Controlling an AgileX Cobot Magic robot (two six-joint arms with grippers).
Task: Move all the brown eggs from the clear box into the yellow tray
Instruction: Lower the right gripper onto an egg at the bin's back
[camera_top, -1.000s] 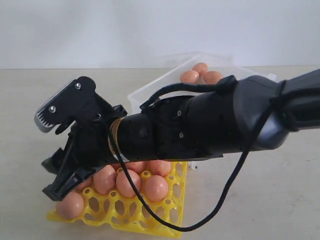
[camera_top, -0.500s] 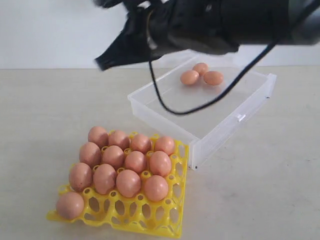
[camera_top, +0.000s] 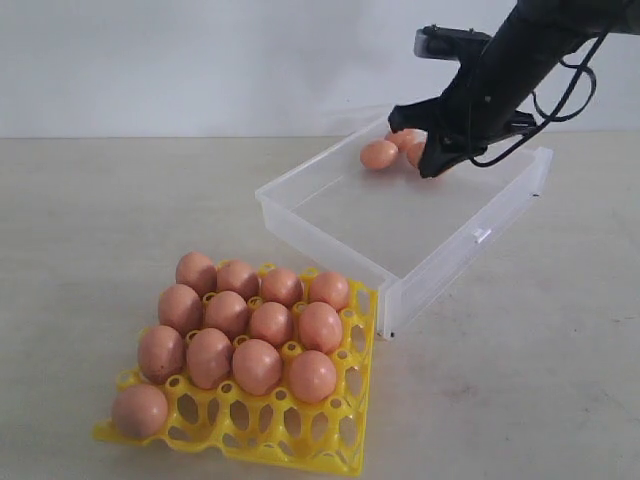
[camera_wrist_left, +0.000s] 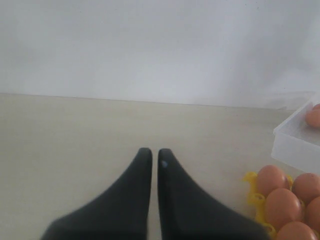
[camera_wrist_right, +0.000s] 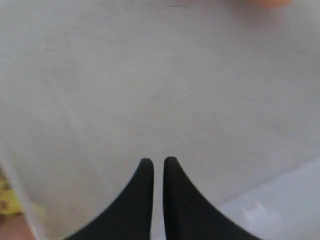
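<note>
The yellow tray (camera_top: 335, 440) sits at the front left and holds several brown eggs (camera_top: 257, 365) in its cups. The clear box (camera_top: 420, 235) stands behind it to the right, with up to three more brown eggs (camera_top: 380, 153) in its far corner. My right gripper (camera_top: 430, 165) hangs over that corner, partly covering those eggs. Its right gripper tips (camera_wrist_right: 158, 161) are shut on nothing above the box floor (camera_wrist_right: 150, 90). My left gripper (camera_wrist_left: 151, 151) is shut and empty over bare table, with tray eggs (camera_wrist_left: 282, 207) off to one side.
The box's latch tab (camera_top: 482, 236) faces the front right wall. A corner of the clear box (camera_wrist_left: 297, 145) shows in the left wrist view. A white wall runs behind the beige table (camera_top: 120, 210).
The right arm has lifted away from the tray and swung back to the box's far corner. Eggs in the tray and box have not moved.
</note>
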